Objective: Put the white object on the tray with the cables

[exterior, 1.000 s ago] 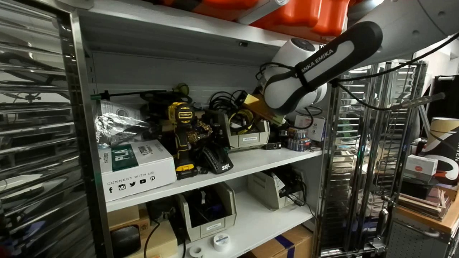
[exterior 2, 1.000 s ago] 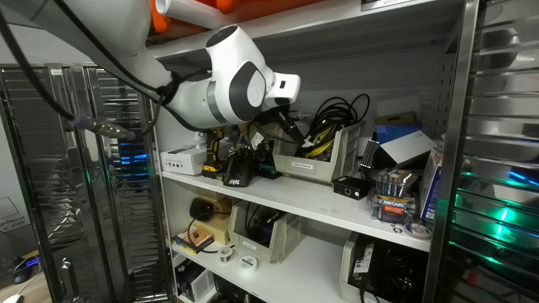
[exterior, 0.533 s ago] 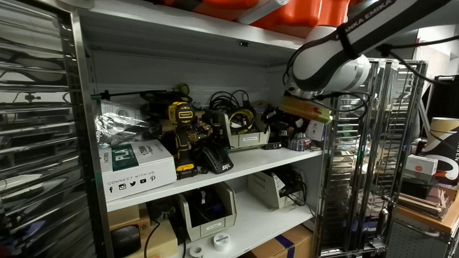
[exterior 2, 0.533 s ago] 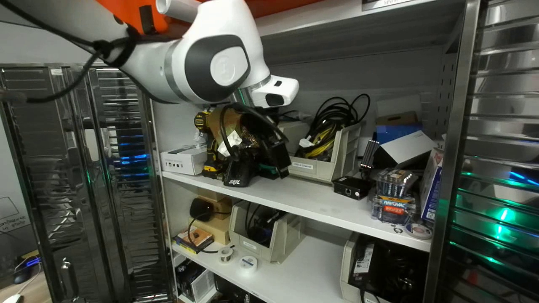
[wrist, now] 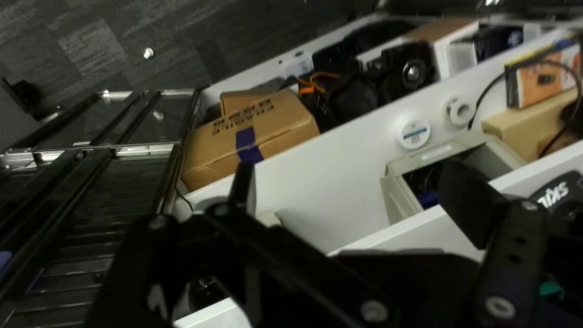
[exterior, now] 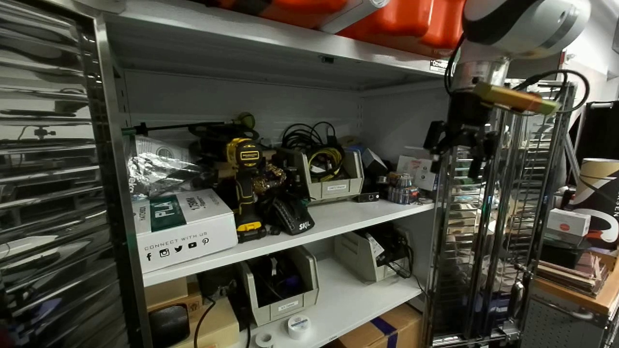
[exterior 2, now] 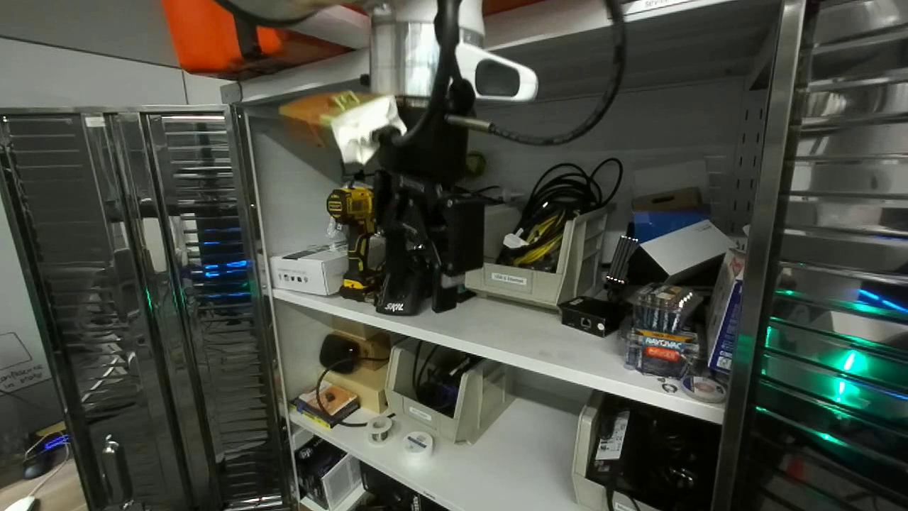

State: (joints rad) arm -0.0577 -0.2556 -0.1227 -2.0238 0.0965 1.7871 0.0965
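White object [exterior 2: 516, 242] sits inside the tray [exterior 2: 543, 286] on the upper shelf [exterior 2: 511, 324], resting on yellow cables [exterior 2: 546, 245]. Black cables [exterior 2: 565, 183] coil behind it, their loops rising above the tray's rim. On the shelf below [exterior 2: 521, 447], one bin [exterior: 267, 315] holds a dark tangle of cords with a bluish-purple part; another bin [exterior: 354, 256] holds black gear with a white label on it, and a cord trails over its edge.

The object is small and pale, and its finer shape is too small to tell. The gripper [wrist: 354, 192] hangs in front of the cabinet, its two black fingers spread wide apart.

The tray and bins are smooth, greyish-beige and slant-sided, with paper labels on their fronts. Around them are a printed white-and-green box [exterior: 188, 225], a crinkled silvery bag [exterior: 159, 169], a yellow-and-black drill [exterior: 246, 193], a brown cardboard carton [wrist: 275, 126] with purple tape, a flat round roll [wrist: 415, 136] and a small spool [wrist: 457, 112].
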